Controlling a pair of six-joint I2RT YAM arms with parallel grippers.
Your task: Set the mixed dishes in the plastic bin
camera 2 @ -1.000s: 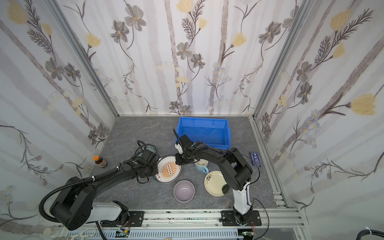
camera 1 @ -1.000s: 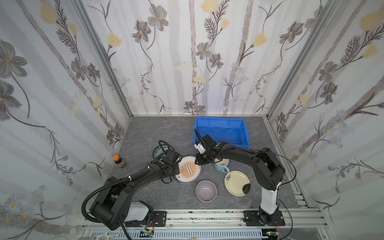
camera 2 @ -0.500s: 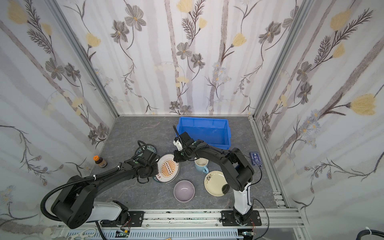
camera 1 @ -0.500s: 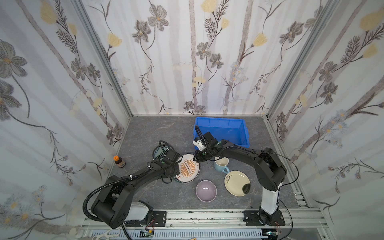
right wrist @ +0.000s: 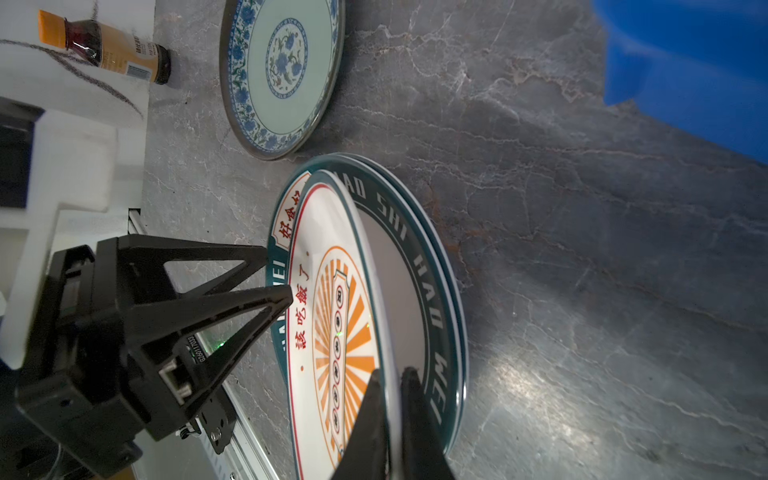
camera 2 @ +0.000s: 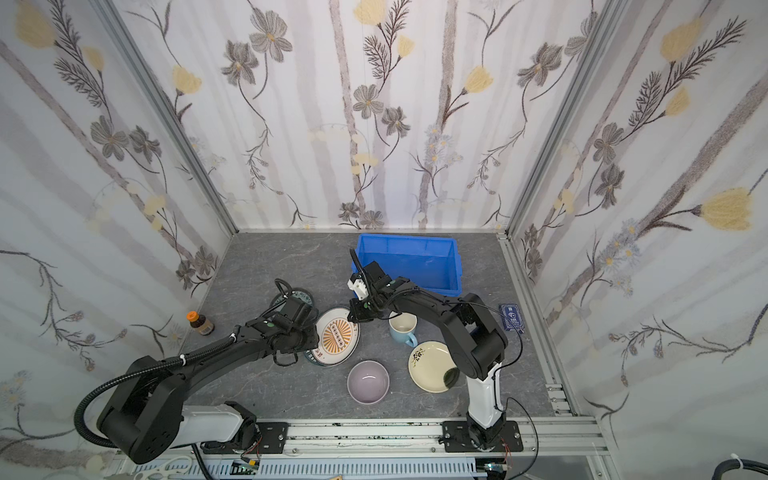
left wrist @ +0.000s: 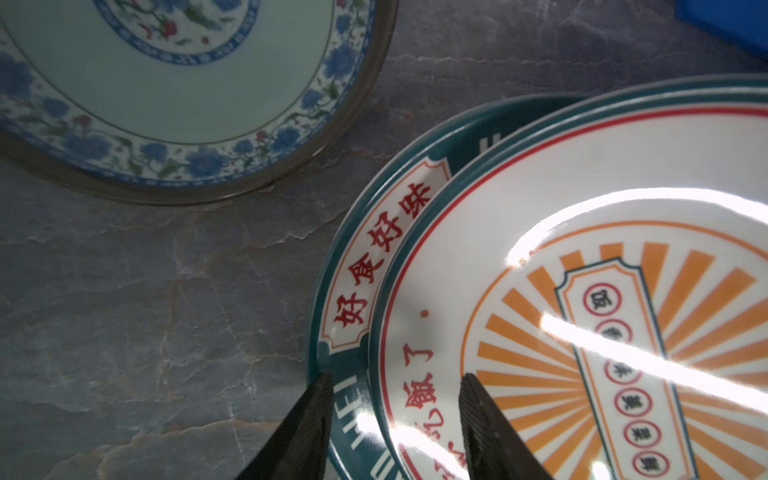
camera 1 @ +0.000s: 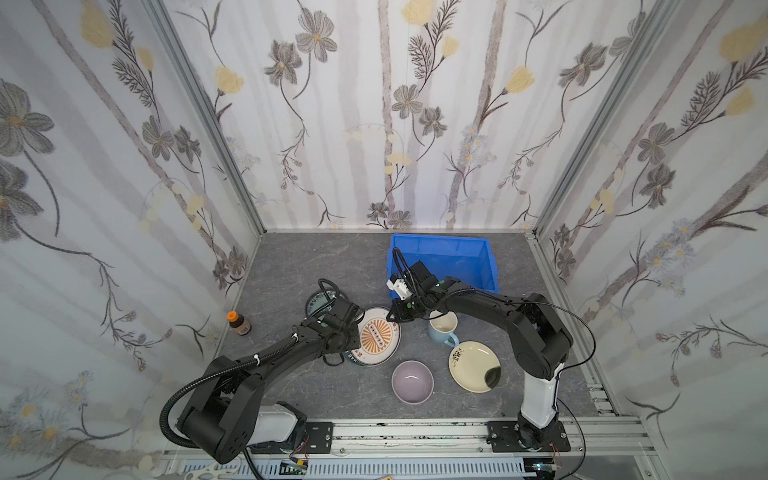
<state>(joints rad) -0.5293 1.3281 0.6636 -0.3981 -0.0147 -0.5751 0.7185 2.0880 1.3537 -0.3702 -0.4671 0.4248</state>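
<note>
Since a second ago the left gripper (camera 1: 358, 331) has let go: its jaws, shut before, now stand apart. They straddle the near rim of the sunburst plate (camera 1: 379, 337) without pinching it. We see this in the left wrist view, with the left gripper (left wrist: 395, 382) over the sunburst plate (left wrist: 582, 291). The right gripper (camera 1: 393, 318) has gone the other way, and its jaws are now clamped on that plate's far rim.

In the right wrist view the right gripper (right wrist: 388, 374) pinches the rim. The sunburst plate (right wrist: 332, 324) is tilted, raised on that side off the teal-rimmed plate (right wrist: 432, 291) beneath it and low on the left gripper's (right wrist: 279, 272) side.

The blue bin (camera 1: 440, 241) sits at the back of the bench (camera 1: 311, 257), right of centre, just behind the right gripper. Every dish we see is outside it. The blue-floral plate (camera 1: 318, 300) lies flat just behind the stack, partly under the left arm. The light-blue mug (camera 1: 442, 328) stands upright just right of the plates, under the right arm. The lilac bowl (camera 1: 412, 381) and cream plate (camera 1: 473, 365) sit side by side nearer the front. The brown bottle (camera 1: 237, 323) stands by the left wall.
</note>
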